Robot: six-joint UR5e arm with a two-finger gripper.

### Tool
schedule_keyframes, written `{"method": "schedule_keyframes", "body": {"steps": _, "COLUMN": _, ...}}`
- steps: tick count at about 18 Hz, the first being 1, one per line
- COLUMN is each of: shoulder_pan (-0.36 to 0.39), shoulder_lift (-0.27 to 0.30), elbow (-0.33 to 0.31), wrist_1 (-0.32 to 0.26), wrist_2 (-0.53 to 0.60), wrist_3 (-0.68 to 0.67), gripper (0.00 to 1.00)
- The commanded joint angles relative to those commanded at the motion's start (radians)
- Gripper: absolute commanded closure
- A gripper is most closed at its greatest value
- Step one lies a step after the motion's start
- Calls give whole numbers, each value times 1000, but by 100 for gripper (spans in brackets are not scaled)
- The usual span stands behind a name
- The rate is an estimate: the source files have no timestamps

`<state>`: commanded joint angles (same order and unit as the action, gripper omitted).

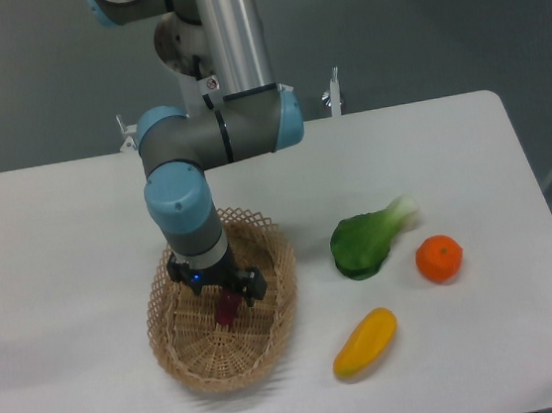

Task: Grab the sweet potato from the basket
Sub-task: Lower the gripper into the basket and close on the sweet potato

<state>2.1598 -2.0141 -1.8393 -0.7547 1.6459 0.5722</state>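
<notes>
Sweet potato [225, 311] is lying inside basket [272, 342], mostly hidden under gripper [223, 300]. Arm is reaching straight down so jaws are straddling it; can't tell if they're clamping it. Bok choy [367, 241], orange [438, 258] are sitting aside on table [62, 251].

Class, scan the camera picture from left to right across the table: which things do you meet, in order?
basket → sweet potato inside it, under the gripper → yellow fruit → green leafy vegetable → orange
</notes>
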Motion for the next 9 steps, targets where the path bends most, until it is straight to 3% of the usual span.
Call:
{"method": "schedule_keyframes", "body": {"steps": 5, "shoulder_pan": 0, "shoulder_lift": 2, "elbow": 3, "wrist_1": 5, "wrist_2": 0, "wrist_3": 3, "gripper": 52}}
{"method": "schedule_keyframes", "body": {"steps": 7, "shoulder_pan": 0, "shoulder_lift": 3, "elbow": 11, "wrist_1": 5, "wrist_2": 0, "wrist_3": 8, "gripper": 64}}
{"method": "schedule_keyframes", "body": {"steps": 9, "shoulder_pan": 0, "shoulder_lift": 6, "elbow": 12, "wrist_1": 5, "wrist_2": 0, "wrist_3": 11, "gripper": 68}}
